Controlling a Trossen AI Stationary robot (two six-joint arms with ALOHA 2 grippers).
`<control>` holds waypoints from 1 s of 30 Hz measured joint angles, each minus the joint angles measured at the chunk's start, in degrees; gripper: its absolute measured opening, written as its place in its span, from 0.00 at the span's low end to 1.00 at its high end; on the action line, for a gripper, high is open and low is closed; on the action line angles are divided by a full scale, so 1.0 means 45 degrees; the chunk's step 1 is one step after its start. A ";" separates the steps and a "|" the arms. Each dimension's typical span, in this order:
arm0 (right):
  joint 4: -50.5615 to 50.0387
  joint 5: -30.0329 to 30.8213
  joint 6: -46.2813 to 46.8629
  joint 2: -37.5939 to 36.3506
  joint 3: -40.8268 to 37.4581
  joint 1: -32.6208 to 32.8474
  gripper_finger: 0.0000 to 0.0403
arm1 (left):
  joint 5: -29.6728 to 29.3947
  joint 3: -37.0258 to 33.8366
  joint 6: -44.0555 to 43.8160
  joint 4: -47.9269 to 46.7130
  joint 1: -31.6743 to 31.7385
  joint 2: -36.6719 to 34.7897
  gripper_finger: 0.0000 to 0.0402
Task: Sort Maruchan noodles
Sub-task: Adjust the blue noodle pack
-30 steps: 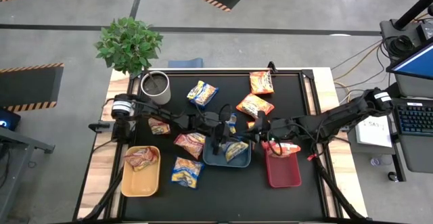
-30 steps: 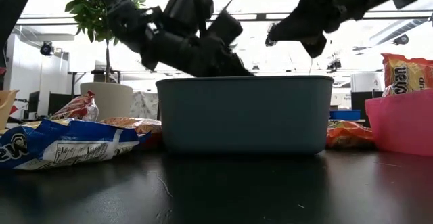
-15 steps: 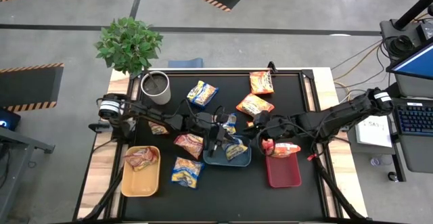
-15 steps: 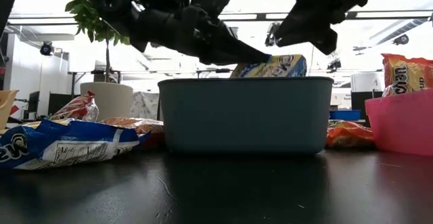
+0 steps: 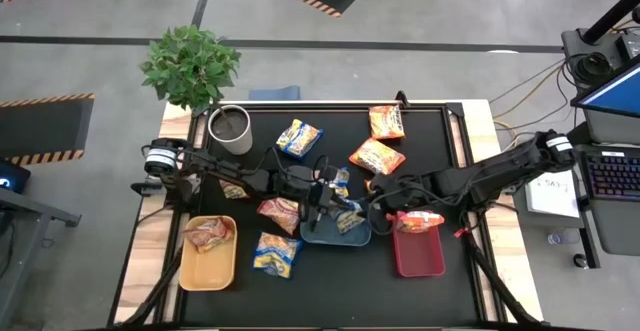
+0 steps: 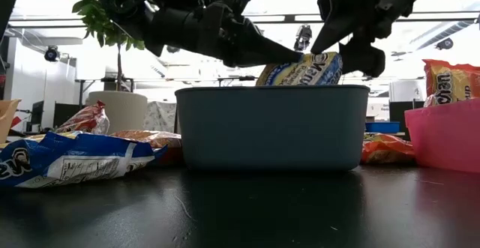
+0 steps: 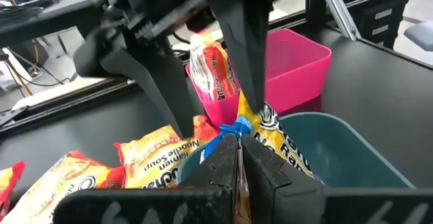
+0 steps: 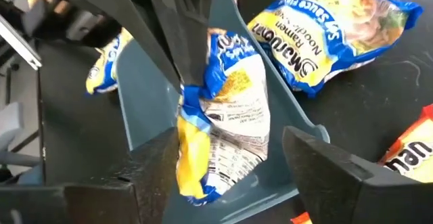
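the left gripper [image 5: 322, 193], at frame centre, stays clenched on the blue-and-yellow packet [image 6: 301, 70], now lifted above the rim of the blue tray [image 6: 271, 126]. the right gripper [image 8: 230, 163] is open, fingers spread beside it.

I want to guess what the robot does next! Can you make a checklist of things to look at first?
1. Left tool pinching the blue-and-yellow packet: ok, shut on its corner.
2. Packet over the blue tray: ok, partly inside it.
3. Right tool open: ok, fingers spread either side of the packet.
4. Red tray holds a red packet: ok.
5. Packets left on the table: not ok, several unsorted.
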 joint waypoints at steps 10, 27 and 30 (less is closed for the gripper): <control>0.1231 0.0010 -0.0657 0.0666 -0.0008 -0.0004 0.63 | -0.0320 0.0098 -0.0014 0.0454 0.0000 0.0000 0.00; 0.1721 0.0326 -0.0811 0.0807 -0.0008 -0.0144 0.13 | -0.0351 0.0098 -0.0471 0.0499 0.0028 -0.0329 0.03; 0.1705 0.0345 -0.0903 0.0789 -0.0013 -0.0171 0.07 | -0.0346 0.0098 -0.0320 -0.0706 0.0067 -0.1132 0.10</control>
